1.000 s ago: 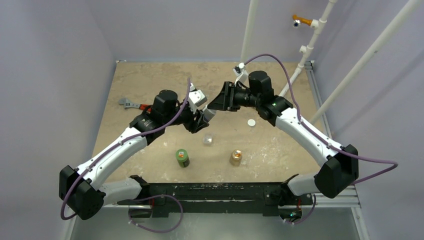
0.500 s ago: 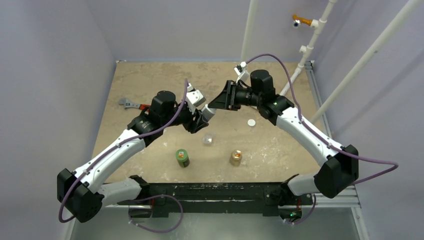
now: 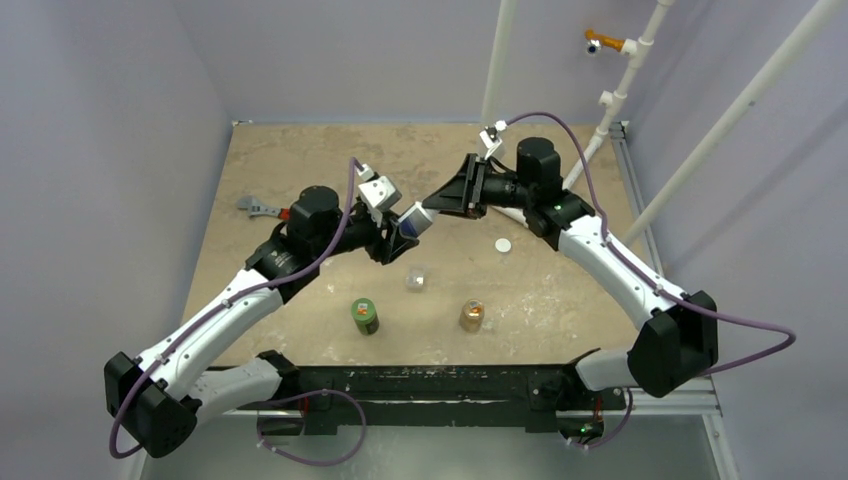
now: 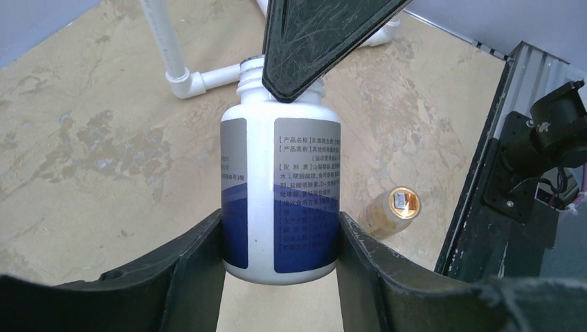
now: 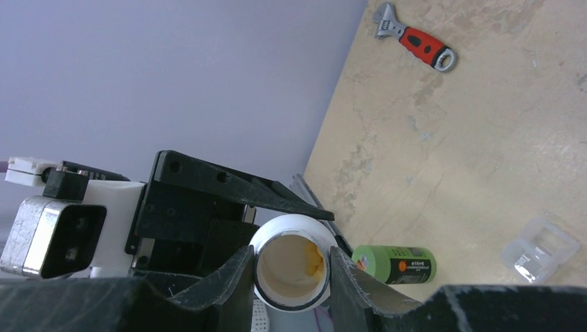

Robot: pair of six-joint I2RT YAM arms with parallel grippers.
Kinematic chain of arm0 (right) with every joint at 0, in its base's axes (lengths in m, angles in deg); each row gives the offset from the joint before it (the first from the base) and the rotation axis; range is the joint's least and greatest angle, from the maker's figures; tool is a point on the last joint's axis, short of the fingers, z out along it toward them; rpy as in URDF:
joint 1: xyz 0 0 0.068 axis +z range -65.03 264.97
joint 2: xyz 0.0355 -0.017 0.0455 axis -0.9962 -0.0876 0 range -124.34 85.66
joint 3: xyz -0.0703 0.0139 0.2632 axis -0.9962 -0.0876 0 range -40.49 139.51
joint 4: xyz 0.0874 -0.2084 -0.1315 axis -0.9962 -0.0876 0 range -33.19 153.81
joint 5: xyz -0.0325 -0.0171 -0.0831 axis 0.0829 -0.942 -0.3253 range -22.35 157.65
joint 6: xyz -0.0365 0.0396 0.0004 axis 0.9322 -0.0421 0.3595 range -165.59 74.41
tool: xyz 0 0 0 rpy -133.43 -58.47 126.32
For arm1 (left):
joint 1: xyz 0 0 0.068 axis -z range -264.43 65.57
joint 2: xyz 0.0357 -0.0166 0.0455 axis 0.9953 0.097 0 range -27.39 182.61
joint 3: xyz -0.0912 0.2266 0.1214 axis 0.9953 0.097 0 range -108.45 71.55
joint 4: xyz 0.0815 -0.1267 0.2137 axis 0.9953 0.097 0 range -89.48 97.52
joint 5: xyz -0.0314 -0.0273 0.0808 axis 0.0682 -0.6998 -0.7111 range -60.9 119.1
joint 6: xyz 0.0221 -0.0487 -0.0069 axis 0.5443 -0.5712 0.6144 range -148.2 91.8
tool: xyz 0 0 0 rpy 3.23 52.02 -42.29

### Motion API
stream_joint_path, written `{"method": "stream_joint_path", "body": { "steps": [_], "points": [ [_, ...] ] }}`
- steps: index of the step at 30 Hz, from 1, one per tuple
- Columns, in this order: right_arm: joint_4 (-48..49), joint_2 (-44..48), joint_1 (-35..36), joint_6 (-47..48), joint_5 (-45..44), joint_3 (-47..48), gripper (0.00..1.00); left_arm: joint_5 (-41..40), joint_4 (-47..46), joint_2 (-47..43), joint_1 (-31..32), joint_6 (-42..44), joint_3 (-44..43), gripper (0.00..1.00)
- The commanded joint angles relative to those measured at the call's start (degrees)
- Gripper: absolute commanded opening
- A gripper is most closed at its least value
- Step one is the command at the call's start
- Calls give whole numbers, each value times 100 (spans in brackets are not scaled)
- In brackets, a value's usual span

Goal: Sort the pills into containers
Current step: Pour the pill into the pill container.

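Three bottles, one clear case

Small clear case on table

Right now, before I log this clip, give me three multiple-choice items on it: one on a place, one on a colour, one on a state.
1. Where is the clear case?
A. on the table, between the arms
B. in the left tool
C. on top of the wrench

2. The wrench has a handle that is:
A. blue
B. red
C. yellow

3. The white bottle in the left tool is:
A. capped
B. lying on the table
C. uncapped

Key: 1 A, it lies on bare tabletop just beyond the green bottle. 2 B, the right wrist view shows a red grip. 3 C, the right wrist view looks straight into its open mouth.
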Motion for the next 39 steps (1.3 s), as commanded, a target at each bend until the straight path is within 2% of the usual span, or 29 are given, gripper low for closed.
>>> {"method": "stream_joint_path", "body": {
  "steps": [1, 14, 18, 22, 30, 33, 35, 39],
  "points": [
    [496, 286, -185, -433, 276, -79, 0, 24, -524, -235, -59, -213, 94, 49],
    [934, 375, -340, -870, 427, -321, 0, 222, -921, -386, -88, -552, 211, 48],
    [1007, 384, -348, -957, 462, -348, 0, 272, -1094, -424, -92, -672, 259, 42],
    [1080, 394, -352, -1025, 464, -423, 0, 288, -1398, -477, -98, -779, 366, 34],
    [1119, 403, -347, -1037, 430, -546, 0, 335, -1713, -494, -97, -955, 471, 5],
    [1116, 394, -350, -1036, 420, -595, 0, 336, -1768, -507, -104, -972, 483, 3],
    [1111, 392, -350, -1034, 411, -613, 0, 332, -1762, -501, -97, -970, 474, 6],
    [1120, 394, -349, -1065, 390, -611, 0, 332, -1714, -488, -99, -1010, 439, 30]
  ]
}}
